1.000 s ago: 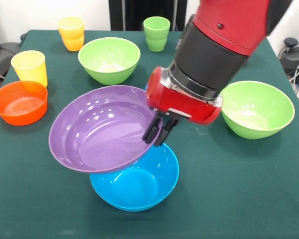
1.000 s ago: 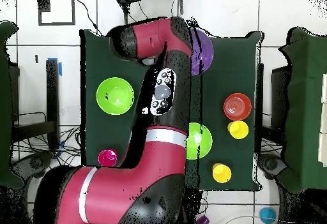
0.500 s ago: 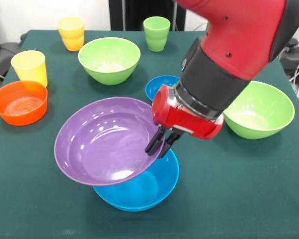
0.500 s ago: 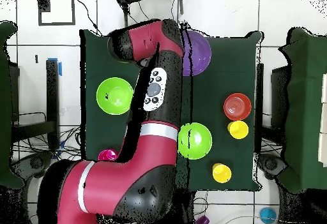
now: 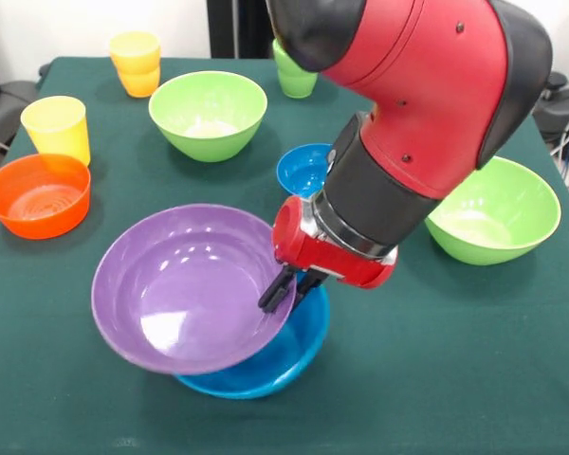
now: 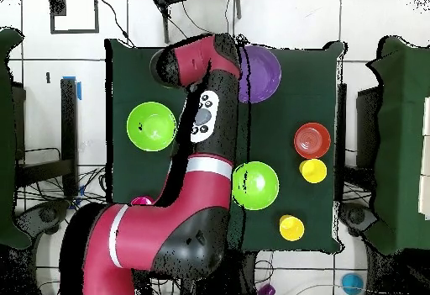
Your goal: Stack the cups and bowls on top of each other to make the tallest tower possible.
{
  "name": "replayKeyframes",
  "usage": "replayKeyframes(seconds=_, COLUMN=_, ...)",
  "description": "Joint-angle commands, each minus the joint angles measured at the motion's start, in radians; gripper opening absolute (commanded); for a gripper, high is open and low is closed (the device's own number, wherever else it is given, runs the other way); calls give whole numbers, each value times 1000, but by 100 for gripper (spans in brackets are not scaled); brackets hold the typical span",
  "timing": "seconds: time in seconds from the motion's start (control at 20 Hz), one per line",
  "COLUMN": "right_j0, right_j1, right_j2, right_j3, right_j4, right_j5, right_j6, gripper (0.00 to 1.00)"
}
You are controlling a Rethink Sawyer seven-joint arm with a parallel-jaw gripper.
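In the front view the claw (image 5: 286, 289) is clamped on the right rim of the wide purple bowl (image 5: 190, 287), one dark finger inside the rim and one outside. The purple bowl sits tilted in the large blue bowl (image 5: 280, 355), covering most of it; only the blue bowl's front and right wall show. Whether the purple bowl rests fully on the blue rim cannot be told.

The small blue bowl (image 5: 305, 169) is partly hidden behind the arm (image 5: 412, 104). The light green cup (image 5: 292, 76) at the far edge is cut off by the arm's upper part. One light green bowl (image 5: 209, 114) stands clear on the green worktop (image 5: 474, 360); the other (image 5: 493, 209) has its left side covered by the arm. The small orange bowl (image 5: 38, 194) sits at the left, with the yellow cup (image 5: 56, 127) just behind it. The orange-yellow cup (image 5: 137, 63) stands at the far left corner.

In the overhead view the arm (image 6: 201, 140) hides the claw, the small blue bowl and the large blue bowl. The purple bowl (image 6: 260, 73) shows only in part beside the arm. That view shows both light green bowls (image 6: 151, 126) (image 6: 256, 185), the orange bowl (image 6: 312, 140) and two yellow cups (image 6: 313, 171) (image 6: 291, 227). A sliver of a pink cup (image 6: 141, 200) shows at the arm's edge; the front view does not show it.
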Motion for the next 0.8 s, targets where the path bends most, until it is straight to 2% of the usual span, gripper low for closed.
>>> replayKeyframes(seconds=0.05, right_j0=11, right_j1=15, right_j2=45, right_j3=21, right_j4=11, right_j5=34, right_j6=115, gripper=0)
replayKeyframes(seconds=0.8, right_j0=52, right_j1=9, right_j2=33, right_j3=17, right_j4=70, right_j5=77, right_j6=154, gripper=0)
